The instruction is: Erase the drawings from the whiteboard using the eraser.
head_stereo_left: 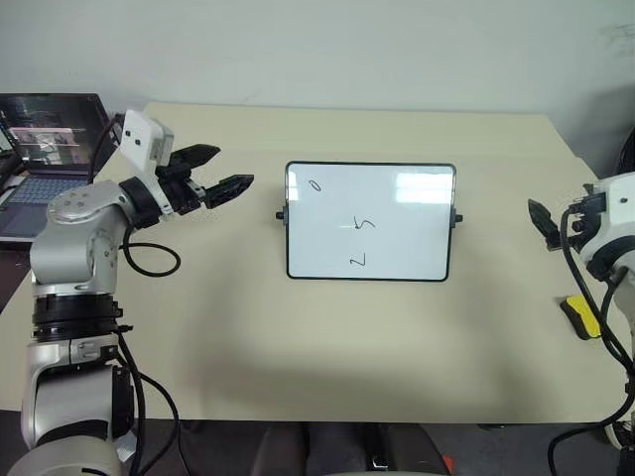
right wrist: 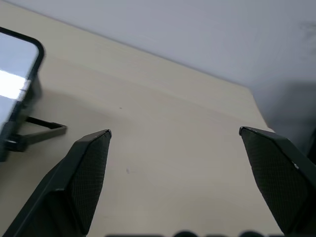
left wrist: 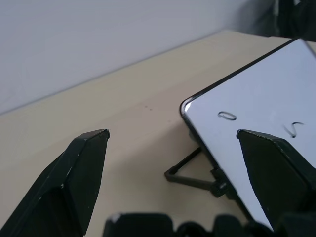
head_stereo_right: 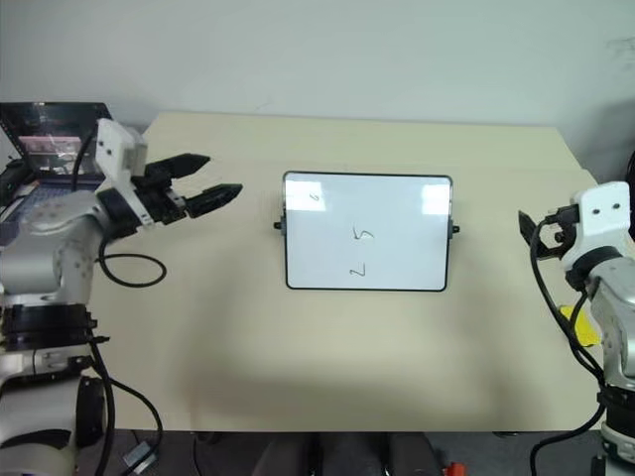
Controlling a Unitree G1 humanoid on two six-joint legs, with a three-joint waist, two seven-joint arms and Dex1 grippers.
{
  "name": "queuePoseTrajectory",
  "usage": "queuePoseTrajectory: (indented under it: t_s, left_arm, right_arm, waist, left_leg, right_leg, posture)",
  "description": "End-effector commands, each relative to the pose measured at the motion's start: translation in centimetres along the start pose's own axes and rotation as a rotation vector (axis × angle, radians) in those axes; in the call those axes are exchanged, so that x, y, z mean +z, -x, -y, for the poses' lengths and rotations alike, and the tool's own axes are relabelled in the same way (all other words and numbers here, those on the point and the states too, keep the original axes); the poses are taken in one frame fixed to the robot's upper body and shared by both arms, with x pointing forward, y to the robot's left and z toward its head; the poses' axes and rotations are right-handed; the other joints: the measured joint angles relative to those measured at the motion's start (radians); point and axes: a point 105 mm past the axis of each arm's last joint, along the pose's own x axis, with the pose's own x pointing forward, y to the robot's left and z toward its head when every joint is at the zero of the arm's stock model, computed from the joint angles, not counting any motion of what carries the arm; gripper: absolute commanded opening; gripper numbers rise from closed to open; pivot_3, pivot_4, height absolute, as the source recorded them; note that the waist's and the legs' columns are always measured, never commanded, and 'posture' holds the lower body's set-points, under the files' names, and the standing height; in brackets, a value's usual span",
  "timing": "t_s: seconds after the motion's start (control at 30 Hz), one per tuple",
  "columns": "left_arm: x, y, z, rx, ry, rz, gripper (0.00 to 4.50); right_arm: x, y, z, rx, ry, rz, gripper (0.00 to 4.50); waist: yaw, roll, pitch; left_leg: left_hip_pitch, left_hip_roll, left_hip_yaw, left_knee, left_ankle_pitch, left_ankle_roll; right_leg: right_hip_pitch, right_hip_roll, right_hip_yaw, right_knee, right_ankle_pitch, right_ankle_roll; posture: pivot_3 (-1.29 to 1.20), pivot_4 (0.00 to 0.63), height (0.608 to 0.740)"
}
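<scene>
The whiteboard [head_stereo_left: 397,213] stands propped on a small black stand in the middle of the table. On it are the drawings: a tiny oval [head_stereo_left: 316,185], a "5" [head_stereo_left: 364,224] and a "2" [head_stereo_left: 358,261]. The eraser [head_stereo_left: 580,315], yellow with a black side, lies near the table's right edge, partly behind my right arm's cable. My left gripper [head_stereo_left: 233,167] hovers open to the left of the board, pointing at its upper left corner, holding nothing. My right gripper [right wrist: 175,132] is open and empty, raised to the right of the board and above the eraser.
An open laptop [head_stereo_left: 50,149] sits at the far left, behind my left arm. The beige table [head_stereo_left: 298,337] has bare surface in front of the board. A pale wall runs behind the table's far edge.
</scene>
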Motion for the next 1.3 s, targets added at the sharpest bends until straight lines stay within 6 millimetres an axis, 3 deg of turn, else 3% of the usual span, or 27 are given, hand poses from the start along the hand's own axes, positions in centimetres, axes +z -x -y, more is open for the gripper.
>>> queuePoseTrajectory:
  t_s: [0.03,0.37,0.6,0.8,1.03,1.3]
  left_arm:
    - [2.5,0.8,0.6,-0.091,-0.069,0.026,4.50]
    - [3.8,3.2,2.0,-0.280,-0.060,-0.040,4.50]
    - [3.8,4.0,1.9,-0.298,-0.053,-0.070,4.50]
    - [3.1,4.1,1.6,-0.293,-0.041,-0.083,4.50]
    - [2.8,3.9,1.3,-0.288,-0.041,-0.081,4.50]
    - [2.2,3.6,1.2,-0.294,-0.032,-0.084,4.50]
  right_arm:
    - [2.7,0.7,0.4,0.023,0.027,0.054,4.49]
    - [4.3,2.3,0.4,0.108,0.116,-0.023,4.49]
    - [3.7,3.4,1.1,0.107,0.079,-0.100,4.49]
    - [0.5,5.2,2.2,0.055,-0.057,-0.306,4.49]
    - [-2.2,8.2,4.1,-0.058,-0.099,-0.513,4.49]
    - [-5.6,11.4,2.7,-0.028,-0.219,-0.652,4.49]
  waist:
    - [0.000,0.000,0.000]
    - [0.001,0.000,0.000]
    - [0.002,0.000,0.000]
    - [0.003,0.000,0.000]
    - [0.004,0.000,0.000]
    - [0.003,0.000,0.000]
  left_leg:
    - [0.000,0.000,0.000,0.000,0.000,0.000]
    - [-0.001,0.000,0.000,0.000,0.000,0.001]
    - [-0.002,0.000,0.000,-0.001,-0.001,0.001]
    - [-0.003,0.000,0.000,-0.002,-0.002,0.003]
    - [-0.002,0.000,0.000,-0.001,-0.002,0.004]
    - [-0.002,0.001,0.000,-0.001,-0.002,0.004]
  right_leg:
    - [0.000,0.000,0.000,0.000,0.000,0.000]
    - [0.000,0.000,0.000,-0.002,0.000,0.000]
    - [0.000,0.000,-0.001,-0.006,0.000,0.000]
    - [0.000,0.000,0.000,-0.008,0.000,0.000]
    - [0.000,0.000,0.000,-0.008,0.000,0.000]
    - [0.001,0.000,0.000,-0.008,0.000,0.000]
  posture:
    - [0.00,0.150,0.740]
    - [0.00,0.150,0.740]
    - [0.00,0.150,0.740]
    - [0.00,0.150,0.740]
    - [0.00,0.150,0.740]
    - [0.00,0.150,0.740]
